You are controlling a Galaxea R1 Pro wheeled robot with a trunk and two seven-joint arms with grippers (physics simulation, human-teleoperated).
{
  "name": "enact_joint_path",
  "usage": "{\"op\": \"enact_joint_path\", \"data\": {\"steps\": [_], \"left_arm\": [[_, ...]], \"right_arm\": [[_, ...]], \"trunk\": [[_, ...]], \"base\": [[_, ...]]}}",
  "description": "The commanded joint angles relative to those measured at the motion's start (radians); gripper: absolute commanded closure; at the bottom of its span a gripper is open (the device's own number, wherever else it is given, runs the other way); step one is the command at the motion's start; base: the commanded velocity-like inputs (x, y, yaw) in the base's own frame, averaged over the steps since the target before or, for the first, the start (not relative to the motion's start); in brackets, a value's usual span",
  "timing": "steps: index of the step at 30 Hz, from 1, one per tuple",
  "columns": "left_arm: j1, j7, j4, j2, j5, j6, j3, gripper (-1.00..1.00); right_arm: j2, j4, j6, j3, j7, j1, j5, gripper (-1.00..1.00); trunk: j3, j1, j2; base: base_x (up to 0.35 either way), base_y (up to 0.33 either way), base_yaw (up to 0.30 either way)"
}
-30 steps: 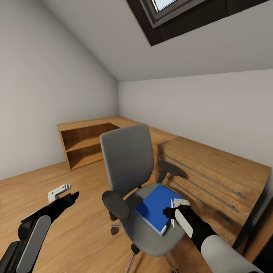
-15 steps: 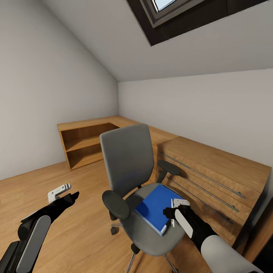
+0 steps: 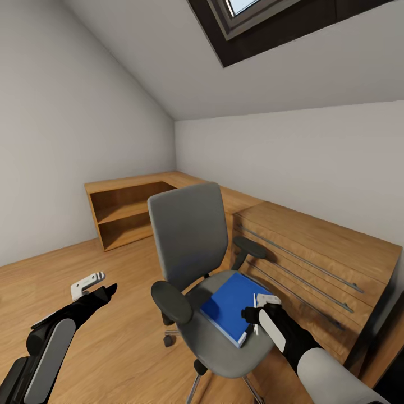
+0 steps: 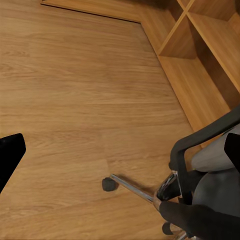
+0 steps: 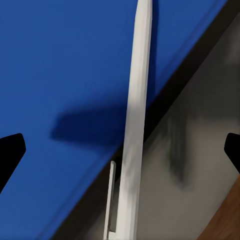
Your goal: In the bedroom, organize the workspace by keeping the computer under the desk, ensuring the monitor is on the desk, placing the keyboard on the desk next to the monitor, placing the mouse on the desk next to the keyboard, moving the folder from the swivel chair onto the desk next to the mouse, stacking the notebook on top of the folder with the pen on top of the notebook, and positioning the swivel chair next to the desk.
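Observation:
The grey swivel chair (image 3: pixel 191 241) stands on the floor in front of the wooden desk (image 3: pixel 320 241). On its seat lies a flat blue cover (image 3: pixel 227 307); whether it is the folder or the notebook I cannot tell. A white pen (image 3: pixel 254 303) rests across that cover's right edge. My right gripper (image 3: pixel 255 314) hovers right over the pen. In the right wrist view the pen (image 5: pixel 135 130) lies between the widely open fingertips (image 5: pixel 10 150), on the blue cover (image 5: pixel 70 60). My left gripper (image 3: pixel 104 282) hangs open over the floor left of the chair, holding nothing.
A low open shelf unit (image 3: pixel 126 213) stands at the far corner, joined to the desk. The desk front carries long drawer rails (image 3: pixel 297 269). The left wrist view shows the chair's wheeled base (image 4: pixel 135 187) and bare wood floor (image 4: pixel 75 100). A skylight (image 3: pixel 252 17) sits overhead.

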Motion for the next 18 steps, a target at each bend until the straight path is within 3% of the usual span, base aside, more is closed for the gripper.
{"op": "enact_joint_path", "data": {"steps": [1,13,18], "left_arm": [[-0.001,0.009,-0.001,0.000,0.011,0.003,0.000,-1.00],[-0.001,0.009,-0.001,0.000,0.011,0.003,0.000,-1.00],[-0.001,0.009,0.000,0.000,0.011,0.003,0.000,-1.00]], "right_arm": [[-0.001,-0.002,0.003,0.007,-0.009,-0.001,-0.010,-1.00],[-0.001,-0.002,0.003,0.007,-0.009,-0.001,-0.010,-1.00],[-0.001,-0.001,0.003,0.007,-0.009,-0.001,-0.010,-1.00]], "trunk": [[-0.001,0.000,-0.001],[-0.001,0.000,-0.001],[-0.014,0.015,-0.029]], "base": [[0.000,0.000,0.000],[0.000,0.000,0.000],[0.000,0.000,0.000]]}}
